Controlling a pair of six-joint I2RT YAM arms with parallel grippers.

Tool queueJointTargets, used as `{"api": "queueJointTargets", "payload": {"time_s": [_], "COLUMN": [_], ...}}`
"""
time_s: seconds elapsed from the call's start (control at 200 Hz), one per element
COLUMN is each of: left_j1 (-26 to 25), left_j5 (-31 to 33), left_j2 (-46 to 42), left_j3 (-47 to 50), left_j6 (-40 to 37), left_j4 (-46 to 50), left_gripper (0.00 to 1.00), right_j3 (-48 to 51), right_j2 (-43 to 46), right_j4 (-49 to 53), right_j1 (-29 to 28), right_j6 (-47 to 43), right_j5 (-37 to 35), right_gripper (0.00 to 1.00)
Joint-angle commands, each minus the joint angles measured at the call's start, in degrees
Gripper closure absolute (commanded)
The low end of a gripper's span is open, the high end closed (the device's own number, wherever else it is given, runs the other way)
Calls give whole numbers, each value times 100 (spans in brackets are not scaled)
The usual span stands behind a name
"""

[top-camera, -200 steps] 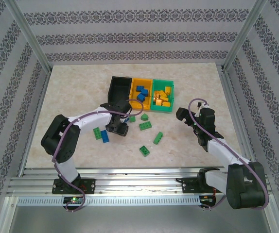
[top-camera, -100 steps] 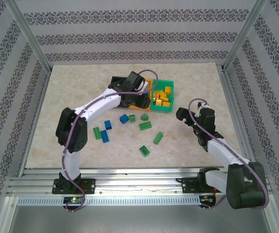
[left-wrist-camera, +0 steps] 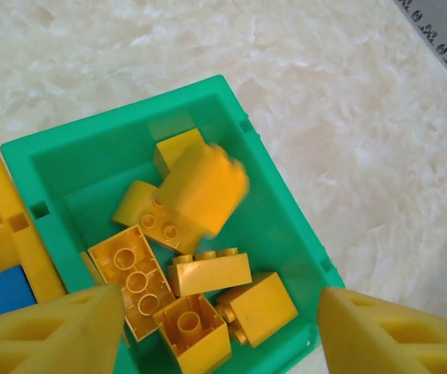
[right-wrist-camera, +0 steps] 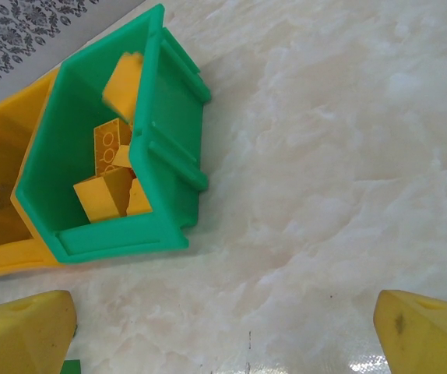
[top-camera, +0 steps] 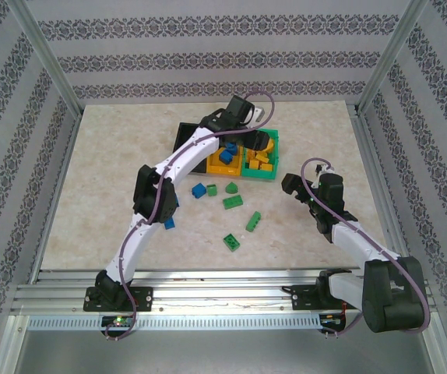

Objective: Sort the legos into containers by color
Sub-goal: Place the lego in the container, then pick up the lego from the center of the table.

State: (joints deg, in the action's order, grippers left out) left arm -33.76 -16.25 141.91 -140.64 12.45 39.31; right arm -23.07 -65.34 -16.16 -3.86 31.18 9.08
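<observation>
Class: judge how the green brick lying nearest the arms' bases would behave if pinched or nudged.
The green brick looks like hard moulded plastic, so it should probably keep its shape in a pinch. It sits low and blocky on the smooth marbled table, so a nudge would likely slide it, not roll it. It is small, so presumably light.

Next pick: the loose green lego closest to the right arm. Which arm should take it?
Right, probably. The right end effector hangs open and free near the green lego, while the left end effector is stretched far out over the green bin, open above yellow legos.
</observation>
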Motion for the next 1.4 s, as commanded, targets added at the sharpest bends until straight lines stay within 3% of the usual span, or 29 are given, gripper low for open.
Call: {"api": "queueJointTargets", "payload": {"time_s": [0.0,0.165,0.445,0.714,0.929,1.224,1.394], "left_j1": [-43,-43,20,400,588,659,721], "left_j5": [89,473,1231,1318,1730,1498,1392], "left_j2": [-72,-909,-3169,-4146,-3701,-2894,-2807], "left_j3": [-226,991,4714,6597,6434,5810,5942], "left_j6": [-43,-196,-143,296,491,397,454], "left_j4": [551,282,-1000,-1240,-687,-557,-639], "left_gripper": [31,31,30,28,22,24,27], "right_j3": [-60,-68,-79,-128,-132,-101,-114], "right_j2": [-63,-95,-182,-365,-365,-186,-202], "right_j4": [-151,-173,-228,-282,-272,-154,-144], "right_j1": [21,17,17,8,8,8,9], "right_j6": [-20,2,51,106,104,29,22], "right_j5": [67,115,181,284,287,181,175], "right_gripper": [2,2,2,2,2,2,2]}}
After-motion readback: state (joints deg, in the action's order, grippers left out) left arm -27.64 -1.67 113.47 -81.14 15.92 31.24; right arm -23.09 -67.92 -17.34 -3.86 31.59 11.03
